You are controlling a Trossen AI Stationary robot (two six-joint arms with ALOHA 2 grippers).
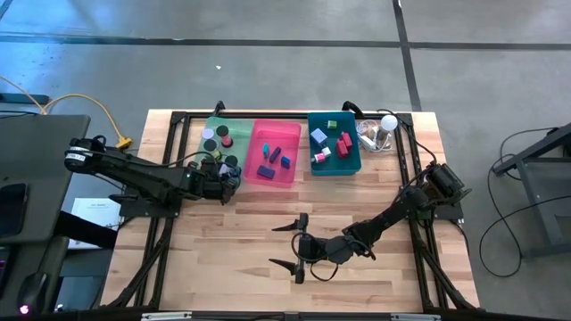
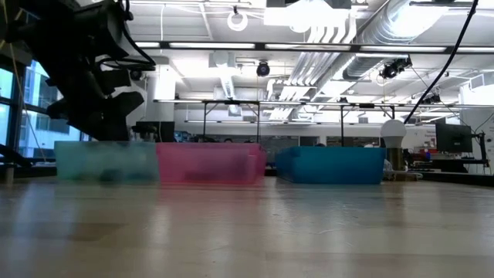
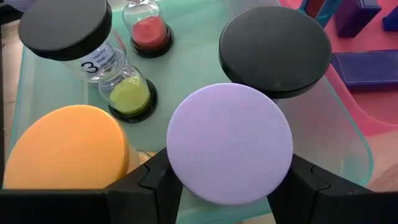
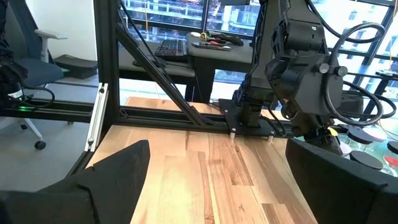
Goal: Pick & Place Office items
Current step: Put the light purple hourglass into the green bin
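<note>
Lavender disc (image 3: pixel 230 142) sits between our left gripper's part-open fingers in green bin (image 3: pixel 186 68): light, rigid, slick rim; we'll pinch opposite edges. Right gripper (image 1: pixel 299 242) gapes empty, lower centre.

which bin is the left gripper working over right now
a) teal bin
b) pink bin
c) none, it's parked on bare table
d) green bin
d: the left gripper sits at the green bin, its fingers on either side of the lavender disc inside it.
</note>
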